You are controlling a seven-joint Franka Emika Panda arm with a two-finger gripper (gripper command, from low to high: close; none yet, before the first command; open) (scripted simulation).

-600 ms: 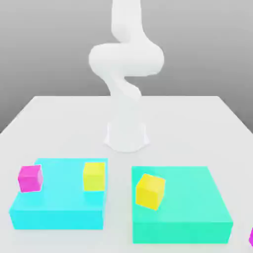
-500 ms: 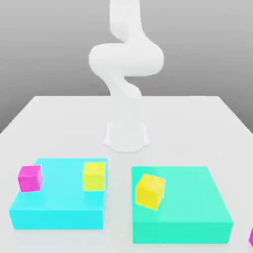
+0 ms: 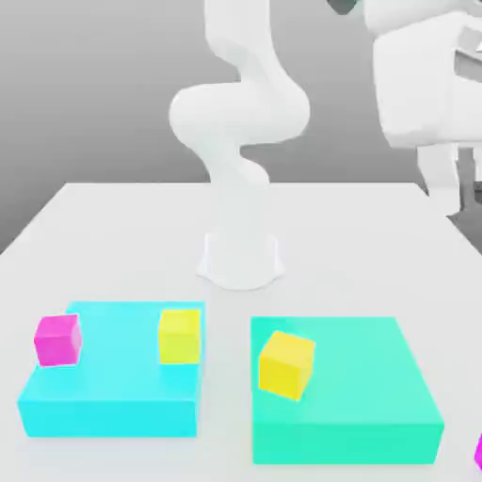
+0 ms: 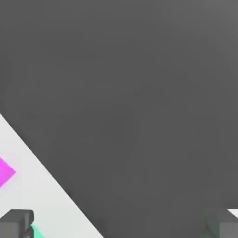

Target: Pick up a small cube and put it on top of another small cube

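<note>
Pincer (image 4: 119,225) stands open, fingers wide apart, gripping nothing, high over the desk's (image 3: 113,226) far right edge in your exterior view. You find the small cube (image 3: 58,340) on the cyan block's (image 3: 113,395) left edge, a yellow cube (image 3: 179,335) near it.

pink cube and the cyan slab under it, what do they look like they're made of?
Small plain magenta-pink cube: flat, matte, uniform colour, with no grain or gloss; it could be plastic or painted foam, but the render leaves that open. Flat cyan block: the same matte, untextured finish, with crisp edges and soft shading only, so the material is equally undetermined.
</note>
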